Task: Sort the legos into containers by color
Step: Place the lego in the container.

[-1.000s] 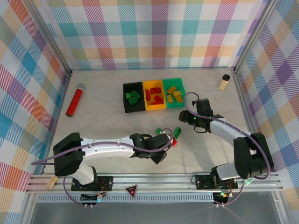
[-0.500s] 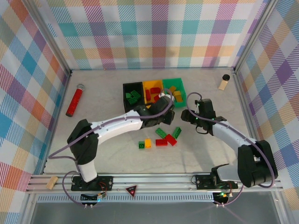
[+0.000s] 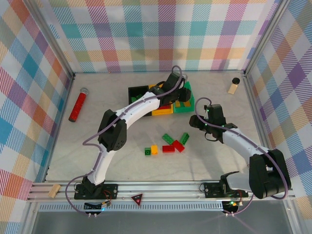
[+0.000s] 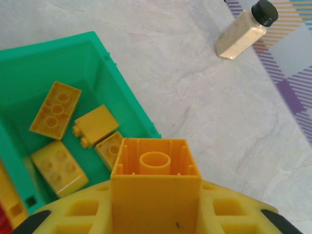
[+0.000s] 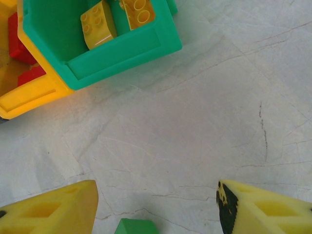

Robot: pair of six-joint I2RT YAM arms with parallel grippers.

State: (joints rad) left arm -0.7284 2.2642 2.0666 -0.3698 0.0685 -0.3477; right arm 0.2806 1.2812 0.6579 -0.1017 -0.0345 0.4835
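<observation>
Clamped in the left gripper (image 4: 156, 217), a yellow brick (image 4: 156, 180) is held over a corner of the green bin (image 4: 124, 105), in which other yellow bricks (image 4: 55, 109) are lying. The right gripper (image 5: 157, 202) is held with its fingers apart above the table (image 5: 204, 112) near that bin, a green brick (image 5: 135, 227) showing between them. Loose red, green and yellow legos (image 3: 168, 148) are scattered nearby.
</observation>
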